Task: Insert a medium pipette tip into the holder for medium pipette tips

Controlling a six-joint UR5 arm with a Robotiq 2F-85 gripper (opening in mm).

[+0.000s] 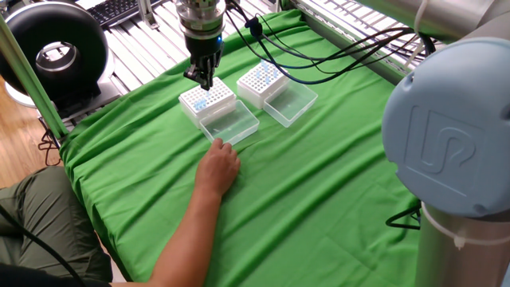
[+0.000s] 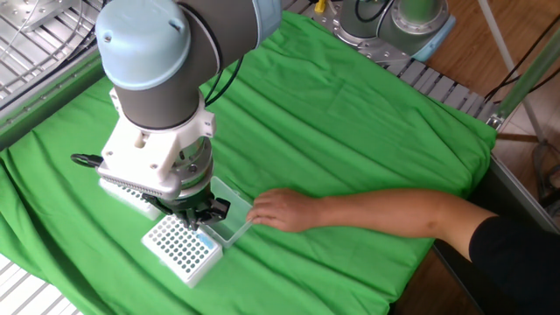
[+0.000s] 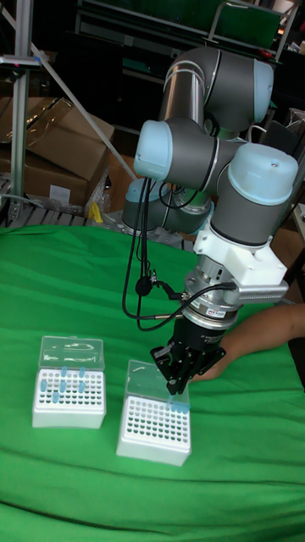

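The table (image 1: pixel 335 183) is covered by a green cloth. Two white block racks with hole-grid tops and open clear lids are set side by side on it. The nearer one, the holder for medium pipette tips (image 3: pixel 155 429), is overhung by the robot's dark two-finger hand (image 3: pixel 177 392), pinched on a blue-topped pipette tip (image 3: pixel 179 406) at the holder's rear edge. A person's bare hand (image 2: pixel 282 210) is rested beside its lid.

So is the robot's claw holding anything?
The gripper seems to pinch a blue-topped pipette tip by its upper end, over the holder.
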